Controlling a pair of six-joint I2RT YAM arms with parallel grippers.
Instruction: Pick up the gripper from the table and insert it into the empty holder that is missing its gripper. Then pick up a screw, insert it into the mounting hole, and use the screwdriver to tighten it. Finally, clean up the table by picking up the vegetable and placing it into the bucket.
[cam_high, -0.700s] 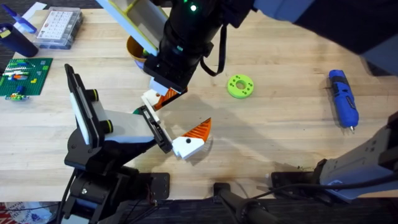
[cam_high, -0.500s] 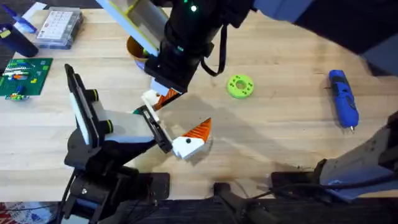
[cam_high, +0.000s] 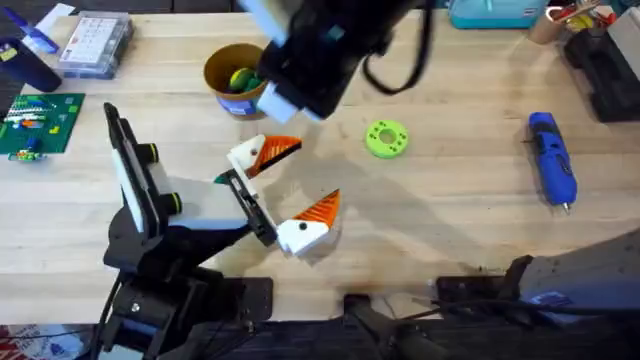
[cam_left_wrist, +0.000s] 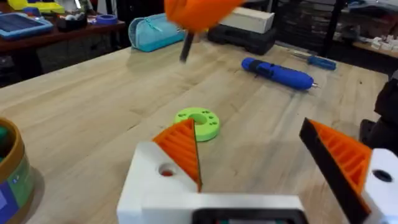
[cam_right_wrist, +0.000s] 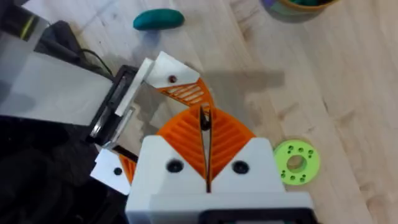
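Observation:
The holder (cam_high: 190, 210) stands at the table's (cam_high: 450, 220) front left. Both its orange fingers are in place and spread apart as my left gripper (cam_left_wrist: 245, 124). The gripper (cam_high: 265, 152), orange on a white block, sits on the holder's far rail end with its mounting hole (cam_left_wrist: 165, 169) showing. My right gripper (cam_right_wrist: 204, 112) hovers above it, shut on a small dark screw (cam_left_wrist: 185, 47). The blue screwdriver (cam_high: 552, 160) lies at the far right. A green vegetable (cam_right_wrist: 158, 18) lies beside the holder, near the bucket (cam_high: 212, 72).
A green ring-shaped disc (cam_high: 386, 138) lies mid-table. A green baseplate (cam_high: 38, 122) and a clear parts box (cam_high: 95, 42) sit at the far left. A teal case (cam_high: 495, 12) and black tools line the back edge.
My right arm has lifted up and back from over the gripper, which stays on the holder. The bucket now shows fully.

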